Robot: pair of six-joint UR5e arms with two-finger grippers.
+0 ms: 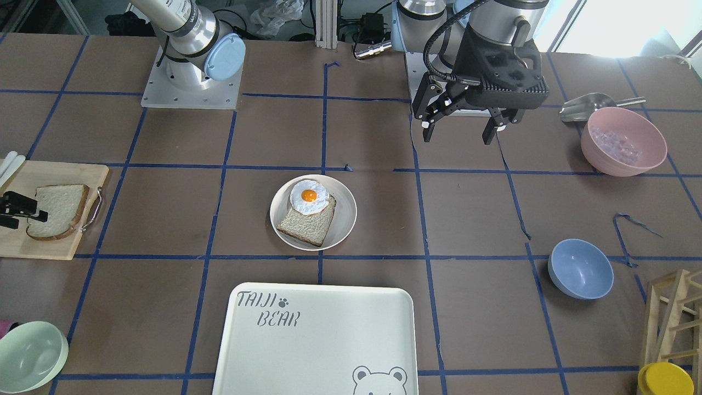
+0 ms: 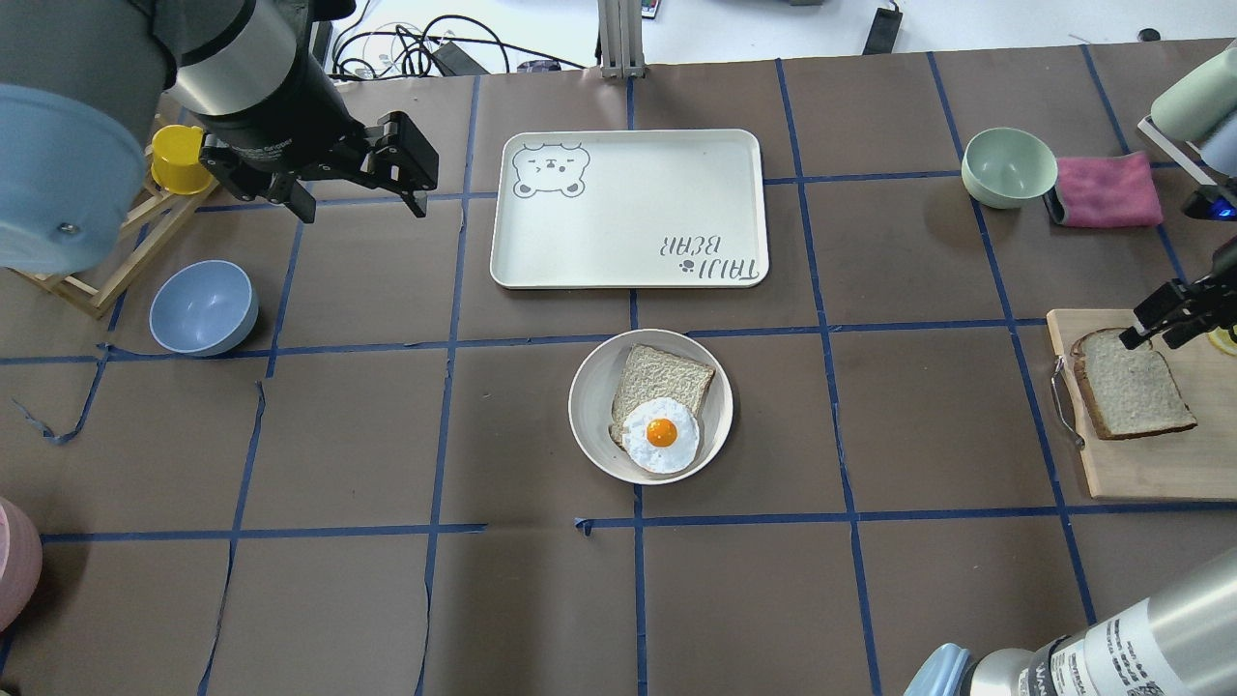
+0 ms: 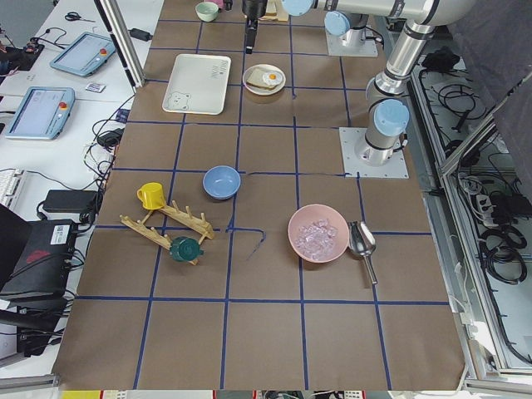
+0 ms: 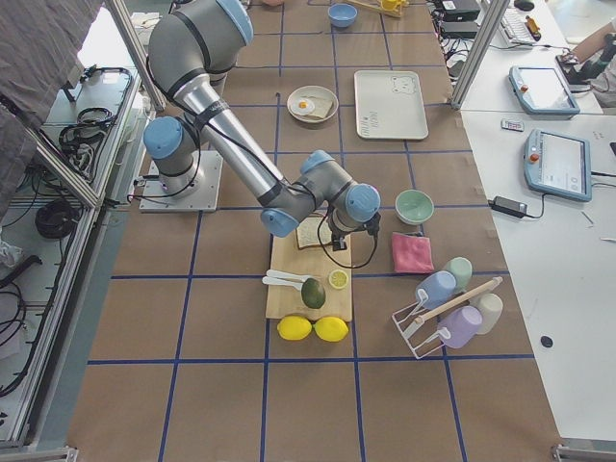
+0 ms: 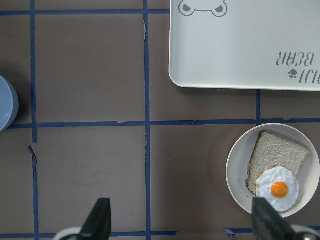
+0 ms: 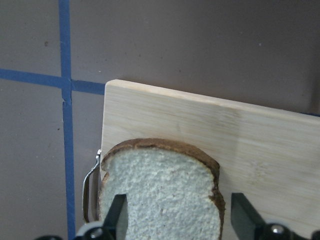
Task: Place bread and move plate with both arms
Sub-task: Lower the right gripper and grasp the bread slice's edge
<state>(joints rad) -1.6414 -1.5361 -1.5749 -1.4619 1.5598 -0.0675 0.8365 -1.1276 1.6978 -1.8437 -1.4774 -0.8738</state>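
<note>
Status: early; nothing placed, nothing moved.
bread (image 2: 1131,387) lies flat on the cutting board (image 2: 1140,469) at the robot's right end of the table; right gripper (image 6: 179,207) is at it, jaws spread, one finger over the crumb, the other off the crust edge; contact unclear, not clamped yet; left gripper (image 1: 457,136) hangs wide open over bare table, holding nothing, well apart from the plate (image 2: 591,430); plate sits mid-table near the TAIJI BEAR tray (image 2: 628,232), not on it, carrying the egg-topped slice (image 2: 667,377); left, by my read: grip, carry, place bread, then two-arm plate move; counts: 2 bread slices, 1 fried egg (image 2: 660,435), 1 plate, 1 tray, 1 board, 3 bowls: blue bowl (image 2: 203,307), green bowl (image 2: 1008,166), pink bowl (image 1: 623,141)
</note>
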